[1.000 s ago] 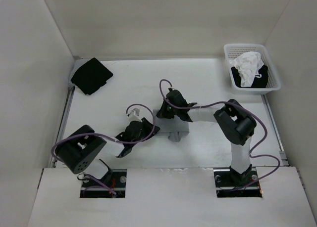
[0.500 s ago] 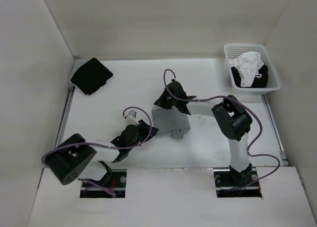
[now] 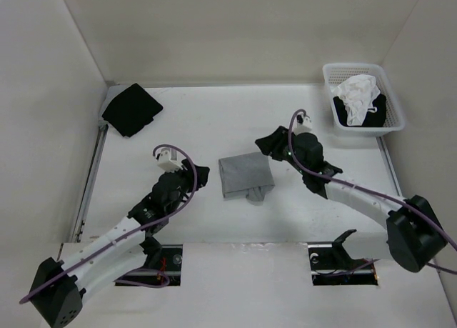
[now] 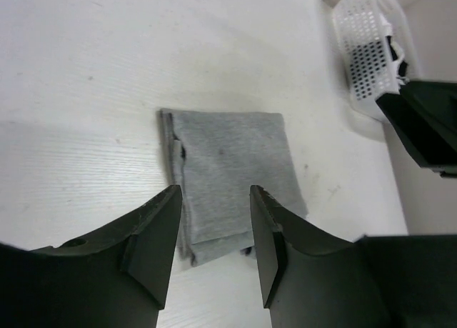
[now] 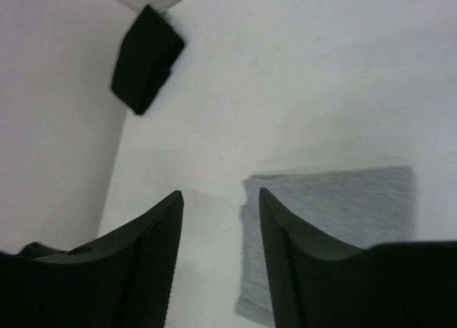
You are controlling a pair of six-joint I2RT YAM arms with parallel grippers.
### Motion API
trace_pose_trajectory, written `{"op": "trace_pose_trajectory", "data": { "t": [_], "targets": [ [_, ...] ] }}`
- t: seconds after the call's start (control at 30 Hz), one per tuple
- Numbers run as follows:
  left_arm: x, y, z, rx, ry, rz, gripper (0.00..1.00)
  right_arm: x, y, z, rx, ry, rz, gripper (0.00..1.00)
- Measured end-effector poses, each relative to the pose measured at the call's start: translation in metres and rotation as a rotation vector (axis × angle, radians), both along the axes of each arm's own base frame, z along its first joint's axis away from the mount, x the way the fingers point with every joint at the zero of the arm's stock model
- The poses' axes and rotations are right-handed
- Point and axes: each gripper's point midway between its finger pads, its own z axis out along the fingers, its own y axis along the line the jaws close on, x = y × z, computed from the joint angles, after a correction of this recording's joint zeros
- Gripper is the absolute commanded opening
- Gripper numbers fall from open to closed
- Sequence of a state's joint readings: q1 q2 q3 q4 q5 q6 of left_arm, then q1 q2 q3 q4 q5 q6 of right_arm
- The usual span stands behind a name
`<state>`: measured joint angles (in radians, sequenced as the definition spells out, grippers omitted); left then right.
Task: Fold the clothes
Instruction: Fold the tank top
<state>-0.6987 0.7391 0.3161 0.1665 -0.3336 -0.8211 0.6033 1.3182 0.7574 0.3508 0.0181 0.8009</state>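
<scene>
Tank top [image 3: 245, 175] lies folded compact, left gripper [image 4: 214, 194] and right gripper [image 5: 220, 194] both spread, empty; task looks done.

The folded tank top [image 3: 245, 174] is a plain light grey, with no print. The counter [image 3: 214, 121] beneath it is white with a faint streaky grain (clearest from the left wrist). Beyond the tank top to the left, a cloth square [image 3: 131, 108] is solid black. Beyond it to the right, a white perforated basket [image 3: 357, 66] shows a white garment [image 3: 357, 92] over a black garment [image 3: 350, 117]. The left gripper [image 4: 213, 196] and right gripper [image 5: 220, 194] are black, and the cables [image 3: 173, 146] are purple.
</scene>
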Motion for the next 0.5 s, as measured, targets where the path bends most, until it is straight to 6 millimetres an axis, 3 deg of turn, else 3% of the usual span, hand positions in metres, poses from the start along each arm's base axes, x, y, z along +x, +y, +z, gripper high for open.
{"op": "trace_pose_trajectory", "data": {
  "t": [0.07,0.17,0.4,0.5],
  "targets": [
    [-0.002,0.01,-0.007,0.046,0.022,0.016,0.43,-0.008,-0.023,-0.021,-0.058,0.007,-0.049,0.61],
    [-0.004,0.025,-0.017,0.094,0.055,0.047,0.44,-0.021,-0.048,-0.046,-0.138,0.016,-0.1,0.63],
    [-0.003,0.045,-0.023,0.124,0.077,0.097,0.4,-0.022,-0.095,-0.045,-0.18,-0.029,-0.239,0.63],
    [-0.004,0.047,-0.028,0.141,0.09,0.092,0.44,-0.021,-0.113,-0.046,-0.181,-0.033,-0.29,0.63]
  ]
}}
